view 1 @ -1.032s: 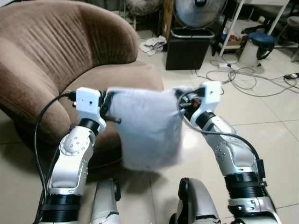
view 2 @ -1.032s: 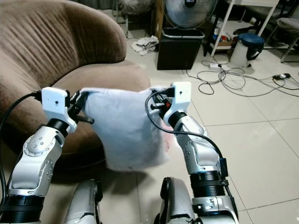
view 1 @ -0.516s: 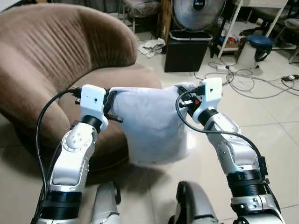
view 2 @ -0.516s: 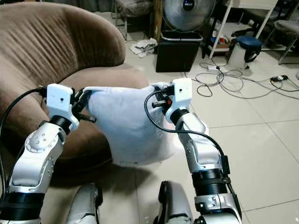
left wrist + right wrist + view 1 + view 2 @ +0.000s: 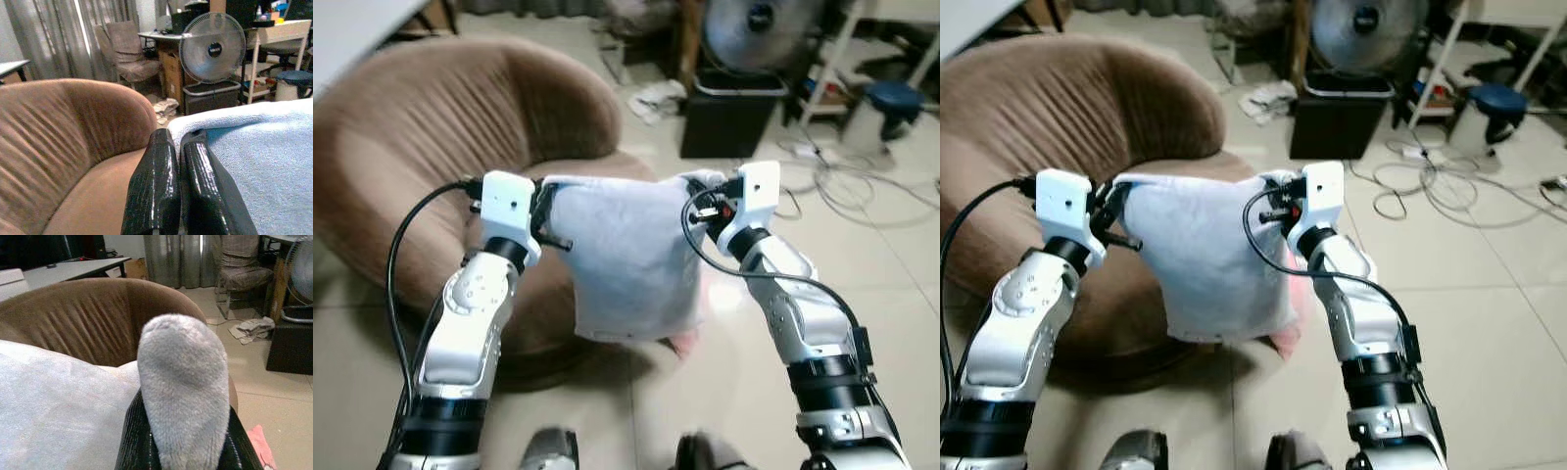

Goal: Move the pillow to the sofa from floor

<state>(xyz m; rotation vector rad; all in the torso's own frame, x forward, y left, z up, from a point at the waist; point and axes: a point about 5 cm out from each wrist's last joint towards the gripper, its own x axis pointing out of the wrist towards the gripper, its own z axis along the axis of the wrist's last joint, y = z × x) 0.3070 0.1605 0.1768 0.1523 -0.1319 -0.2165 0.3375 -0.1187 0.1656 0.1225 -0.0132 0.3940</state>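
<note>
Head views: pillow (image 5: 631, 255), pale grey-white, hangs in the air in front of the brown sofa (image 5: 431, 127), its lower edge over the sofa's seat front and the tiled floor (image 5: 891, 274). Left gripper (image 5: 546, 211) pinches the pillow's top corner nearer the sofa; right gripper (image 5: 1278, 208) pinches the far top corner.

Left wrist view: black fingers (image 5: 156, 196) pressed together on the pillow's edge, sofa backrest beyond, fan (image 5: 212, 48) behind it.

Right wrist view: a bulge of pillow fabric squeezed between the fingers (image 5: 134, 445), sofa behind it.
</note>
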